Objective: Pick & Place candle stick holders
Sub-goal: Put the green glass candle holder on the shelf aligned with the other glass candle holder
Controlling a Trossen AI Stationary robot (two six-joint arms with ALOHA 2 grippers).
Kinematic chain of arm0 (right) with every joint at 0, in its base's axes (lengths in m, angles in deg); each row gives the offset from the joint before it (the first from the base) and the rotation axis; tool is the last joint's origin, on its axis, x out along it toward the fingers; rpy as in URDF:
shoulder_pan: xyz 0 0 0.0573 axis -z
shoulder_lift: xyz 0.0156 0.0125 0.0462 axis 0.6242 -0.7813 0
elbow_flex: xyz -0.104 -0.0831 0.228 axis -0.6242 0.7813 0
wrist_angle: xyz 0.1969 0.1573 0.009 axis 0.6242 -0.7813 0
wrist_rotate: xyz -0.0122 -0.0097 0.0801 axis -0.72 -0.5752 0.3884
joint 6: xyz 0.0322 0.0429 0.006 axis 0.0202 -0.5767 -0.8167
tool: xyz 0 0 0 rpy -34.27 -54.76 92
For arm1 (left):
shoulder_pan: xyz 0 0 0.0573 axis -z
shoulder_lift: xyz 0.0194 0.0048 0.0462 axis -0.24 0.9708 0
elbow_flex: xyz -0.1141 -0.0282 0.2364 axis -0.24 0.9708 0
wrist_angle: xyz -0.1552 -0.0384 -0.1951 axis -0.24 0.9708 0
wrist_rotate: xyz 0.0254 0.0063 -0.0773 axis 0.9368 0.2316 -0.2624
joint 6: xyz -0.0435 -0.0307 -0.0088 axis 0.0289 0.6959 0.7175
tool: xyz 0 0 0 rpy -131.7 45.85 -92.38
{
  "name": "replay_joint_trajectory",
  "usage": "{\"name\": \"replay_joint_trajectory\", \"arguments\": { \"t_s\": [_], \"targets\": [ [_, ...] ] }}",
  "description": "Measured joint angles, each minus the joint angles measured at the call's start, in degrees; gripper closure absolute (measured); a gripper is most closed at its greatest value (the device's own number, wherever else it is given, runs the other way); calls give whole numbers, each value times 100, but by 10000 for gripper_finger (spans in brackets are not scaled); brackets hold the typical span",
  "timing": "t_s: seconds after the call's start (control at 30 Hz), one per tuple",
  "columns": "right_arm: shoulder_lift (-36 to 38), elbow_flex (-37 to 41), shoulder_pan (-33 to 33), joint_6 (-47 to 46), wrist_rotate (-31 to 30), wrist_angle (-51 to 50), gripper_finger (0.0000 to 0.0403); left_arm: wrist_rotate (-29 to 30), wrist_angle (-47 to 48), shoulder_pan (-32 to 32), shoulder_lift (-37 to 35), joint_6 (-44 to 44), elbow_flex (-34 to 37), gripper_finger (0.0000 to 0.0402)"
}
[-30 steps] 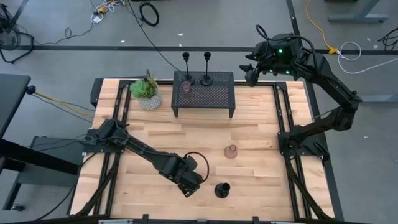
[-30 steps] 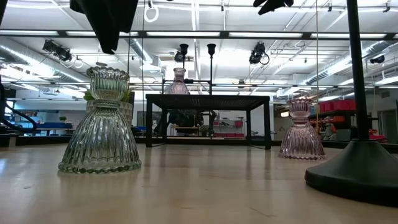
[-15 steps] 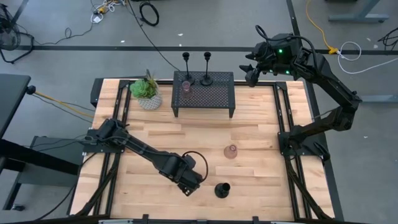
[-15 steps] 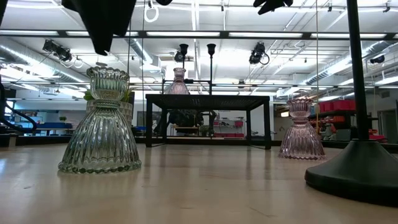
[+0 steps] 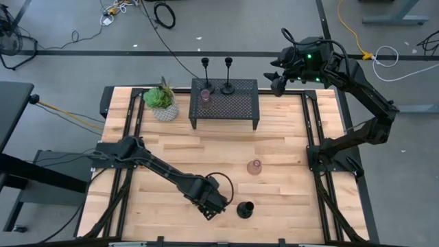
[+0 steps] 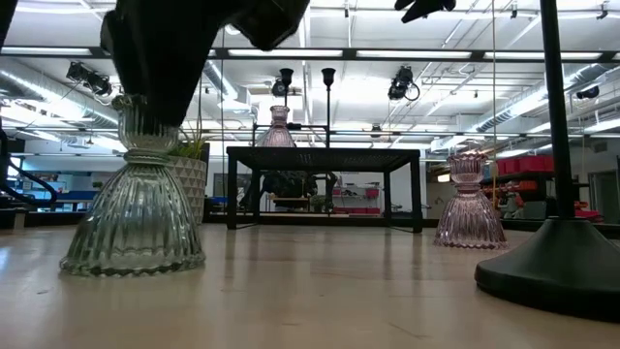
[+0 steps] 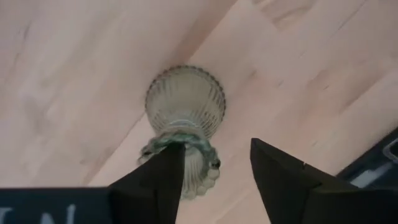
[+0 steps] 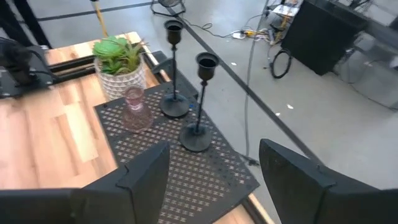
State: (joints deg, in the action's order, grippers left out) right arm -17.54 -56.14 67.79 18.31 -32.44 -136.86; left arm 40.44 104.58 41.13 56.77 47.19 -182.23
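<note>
An olive glass candle stick holder (image 6: 133,223) stands on its base near the table's front edge. My left gripper (image 7: 214,158) hangs over it, pointing down and open, its dark fingers low around the cup top (image 5: 214,206). A black stem holder (image 5: 245,208) stands just right of it, and a pinkish glass holder (image 5: 254,167) farther back. On the black mesh rack (image 5: 240,110) stand two black stems (image 8: 198,99) and another pinkish cup (image 8: 134,107). My right gripper (image 8: 214,168) waits open, high past the rack's far right corner. My left gripper comes from above, pointing down. One finger (image 7: 163,180) lies over the cup top's rim (image 7: 202,155); whether it is inside the cup or on the rim is hidden by the finger. The other finger (image 7: 280,180) stands clear beside it. The holder stands upright on its base.
A green plant in a white pot (image 5: 162,101) stands left of the rack at the back. The black stem's wide base (image 6: 557,262) sits close to the right of the left gripper. Bare wood lies between the rack and the front holders.
My left gripper has come down onto the olive holder's cup top. The holder has slid a little along the table toward the left and near edge, staying upright.
</note>
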Motion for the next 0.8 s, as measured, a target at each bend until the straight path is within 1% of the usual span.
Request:
{"name": "replay_joint_trajectory", "arguments": {
  "t_s": [0.07,0.1,0.13,0.2,0.23,0.33,0.43,0.5,0.67,0.77,0.8],
  "targets": [
    [0,0,0,-37,82,4,154,-68,19,2,85,-277,-6,242],
    [0,0,0,-40,102,6,154,-106,18,-6,108,-354,-7,260],
    [0,0,0,-39,108,9,154,-114,47,-15,127,-406,-17,284],
    [0,0,0,-42,111,30,154,-129,86,-34,128,-551,-20,348],
    [0,0,0,-57,112,39,154,-134,128,-47,120,-601,-25,364],
    [0,0,0,-55,132,39,154,-127,399,-103,66,-642,-99,365],
    [0,0,0,-55,132,64,154,-151,934,-231,58,-850,-480,371],
    [0,0,0,-70,132,120,154,-26,1337,-336,29,-1077,-941,371],
    [0,0,0,-112,132,169,154,455,2303,-718,5,-1688,-2396,371],
    [0,0,0,-75,130,177,154,693,2291,-1050,-9,-2138,-3214,371],
    [0,0,0,-51,130,177,154,742,2147,-1171,-114,-2287,-3224,371]
  ]
}}
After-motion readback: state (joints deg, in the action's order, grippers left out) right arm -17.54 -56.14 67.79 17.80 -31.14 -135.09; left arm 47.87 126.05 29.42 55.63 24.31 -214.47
